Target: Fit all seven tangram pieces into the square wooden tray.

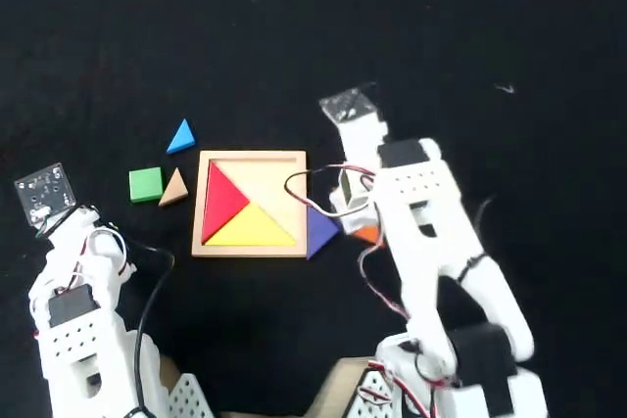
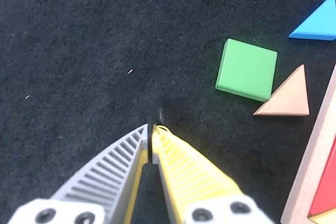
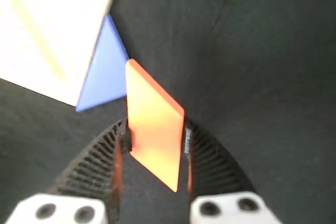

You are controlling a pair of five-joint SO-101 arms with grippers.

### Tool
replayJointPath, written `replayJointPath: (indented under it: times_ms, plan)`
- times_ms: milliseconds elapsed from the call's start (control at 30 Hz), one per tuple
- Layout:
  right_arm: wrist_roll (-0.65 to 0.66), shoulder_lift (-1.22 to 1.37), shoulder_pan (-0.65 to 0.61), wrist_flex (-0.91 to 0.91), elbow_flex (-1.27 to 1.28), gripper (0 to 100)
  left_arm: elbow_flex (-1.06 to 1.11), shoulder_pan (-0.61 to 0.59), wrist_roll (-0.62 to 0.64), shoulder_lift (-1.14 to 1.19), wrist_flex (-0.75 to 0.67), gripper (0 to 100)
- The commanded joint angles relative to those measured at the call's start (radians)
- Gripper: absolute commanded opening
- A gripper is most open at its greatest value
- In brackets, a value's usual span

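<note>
1. The tray (image 1: 251, 155) lies mid-table. It holds a red triangle (image 1: 223, 198) and a yellow triangle (image 1: 252, 229); the rest of its floor is bare.
2. The right gripper (image 3: 154, 129) is just beside the tray's right side, its fingers clamped on the orange piece (image 3: 155, 124) by its edges, probably to carry it in.
3. A violet triangle (image 1: 320, 227) lies against the tray's right rim, outside.
4. The left gripper (image 2: 151, 128) has its fingers pressed together, empty, over bare table, seemingly idle.
5. A green square (image 1: 145, 184), tan triangle (image 1: 174, 188) and blue triangle (image 1: 181, 137) lie left of the tray.
</note>
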Motion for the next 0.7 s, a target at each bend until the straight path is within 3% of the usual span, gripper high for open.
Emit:
replayJointPath:
  times_ms: [0, 267, 500, 667]
  plan:
    - [-0.017, -0.073, -0.104, 0.012, -0.097, 2.8, -0.015, 0.013, 0.006, -0.015, -0.017, 3]
    - [-0.362, 0.101, -0.279, 0.017, -0.272, 2.6, -0.015, 0.013, 0.006, -0.015, -0.017, 3]
    - [-0.706, 0.271, -0.305, -0.029, -0.355, 2.9, -0.015, 0.013, 0.006, -0.015, -0.017, 3]
    - [-0.753, 0.364, -0.305, -0.101, -0.363, 2.6, -0.015, 0.013, 0.006, -0.015, -0.017, 3]
